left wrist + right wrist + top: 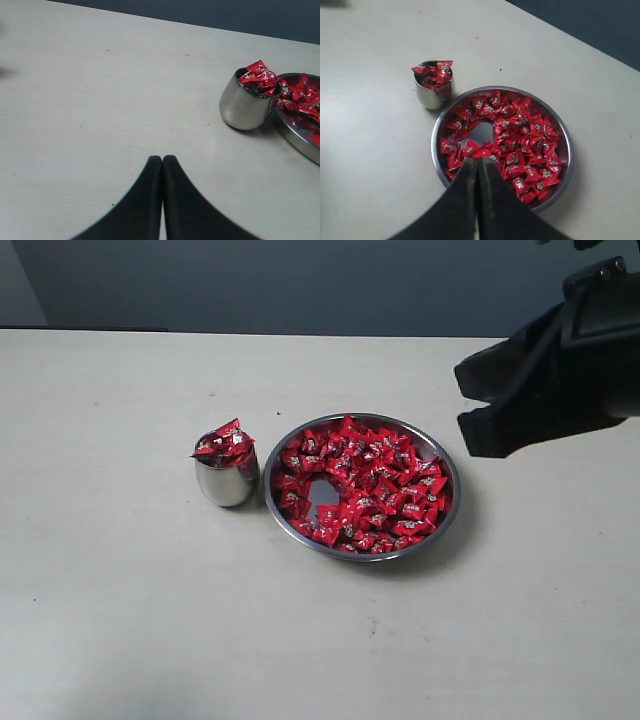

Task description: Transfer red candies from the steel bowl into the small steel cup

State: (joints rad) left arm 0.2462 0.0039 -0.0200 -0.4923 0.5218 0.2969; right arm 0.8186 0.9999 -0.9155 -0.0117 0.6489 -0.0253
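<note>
exterior view shows most red candies (365, 485) in the steel bowl (458, 485), a few heaped over the small steel cup (226, 483) just beside it on the counter (120, 620). right tool (477, 165), hovering near the bowl, and left tool (162, 159), well apart, are pressed together, empty. next pick likely needs the right tool spread, then lowered onto one candy.

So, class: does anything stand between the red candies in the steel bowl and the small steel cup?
Nothing visible does. The small steel cup stands right beside the steel bowl holding the red candies. However, the cup's own pile already tops its rim.
</note>
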